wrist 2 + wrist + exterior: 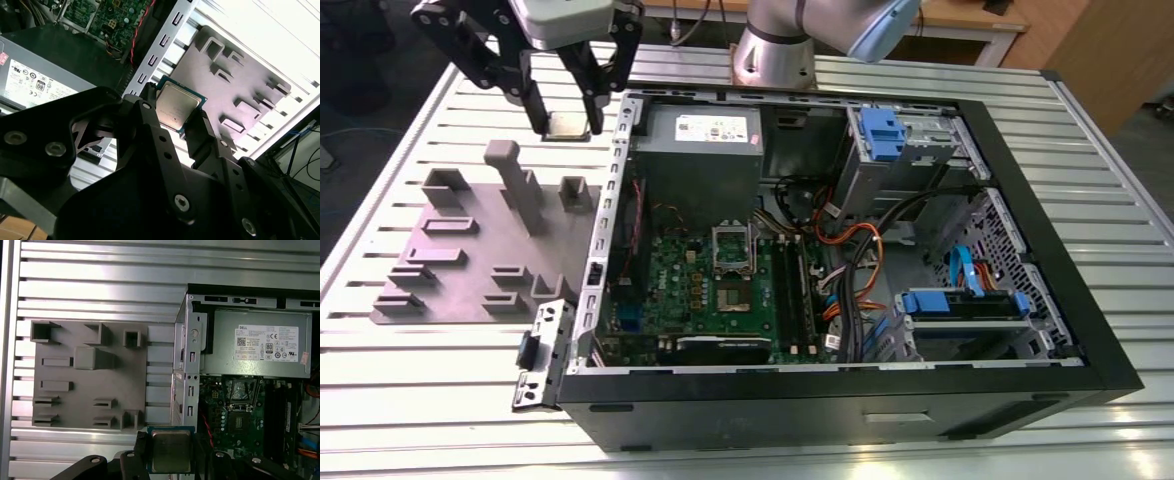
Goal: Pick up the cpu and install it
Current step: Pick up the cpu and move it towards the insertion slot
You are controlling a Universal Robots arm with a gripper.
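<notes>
Gripper [568,122] pinching cpu [568,127] by opposite edges, outside the case [827,398]; carry wants it level and squared to the socket [731,243].

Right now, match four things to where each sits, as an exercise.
Things: 1 cpu; 2 socket frame; 3 grey fixture plate; 4 grey metal box.
Places: A on the slatted table beside the case; B held in the gripper; C on the green board inside the case; D in the case's corner, white label showing.
Pairs: 1-B, 2-C, 3-A, 4-D.
</notes>
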